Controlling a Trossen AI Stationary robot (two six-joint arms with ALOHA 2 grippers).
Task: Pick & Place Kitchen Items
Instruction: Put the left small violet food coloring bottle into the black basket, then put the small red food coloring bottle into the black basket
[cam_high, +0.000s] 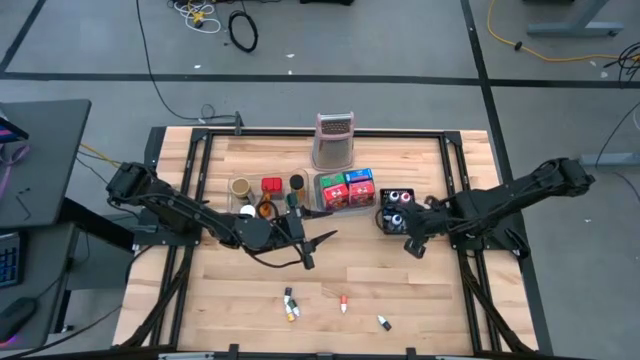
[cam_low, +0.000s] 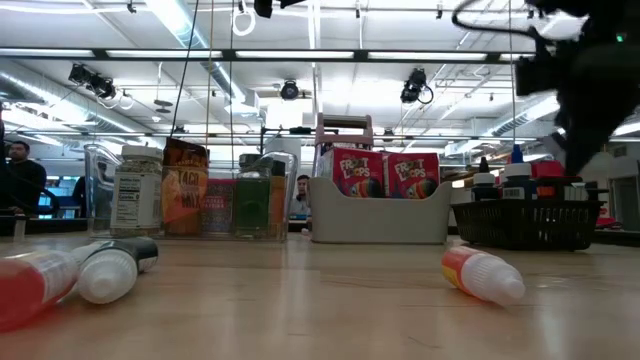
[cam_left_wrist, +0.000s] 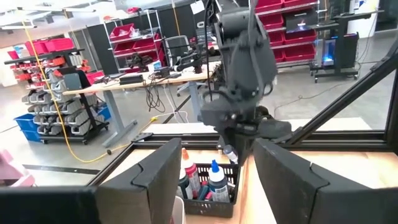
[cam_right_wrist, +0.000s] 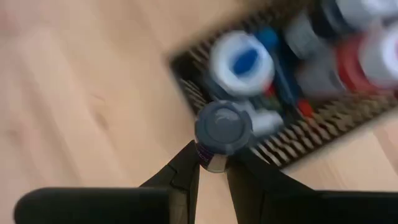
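My right gripper (cam_high: 412, 247) hangs beside the black basket (cam_high: 393, 210) of small bottles, shut on a small bottle with a grey cap (cam_right_wrist: 222, 126). In the left wrist view that bottle (cam_left_wrist: 230, 153) shows under the right arm, above the basket (cam_left_wrist: 208, 200). My left gripper (cam_high: 318, 243) stands open and level near the table's middle, with nothing between its fingers. A clear tray (cam_high: 262, 195) of jars and a grey tray (cam_high: 345, 190) of red, green and blue packets stand in a row. Loose little bottles (cam_high: 290, 303) lie on their sides near the front edge. My right gripper pinches the small bottle's body (cam_right_wrist: 210, 160) just below the grey cap, between its two fingertips (cam_right_wrist: 189, 163). The fingers come steeply from above. The bottle is lifted clear, by the basket's near edge, its cap toward the wrist camera.
A tall metal grater (cam_high: 335, 140) stands behind the trays. More small pieces (cam_high: 344, 302) (cam_high: 383, 322) lie near the front; two of them (cam_low: 100, 272) (cam_low: 482, 276) show close in the low view. Bare wood lies between the arms and the front edge.
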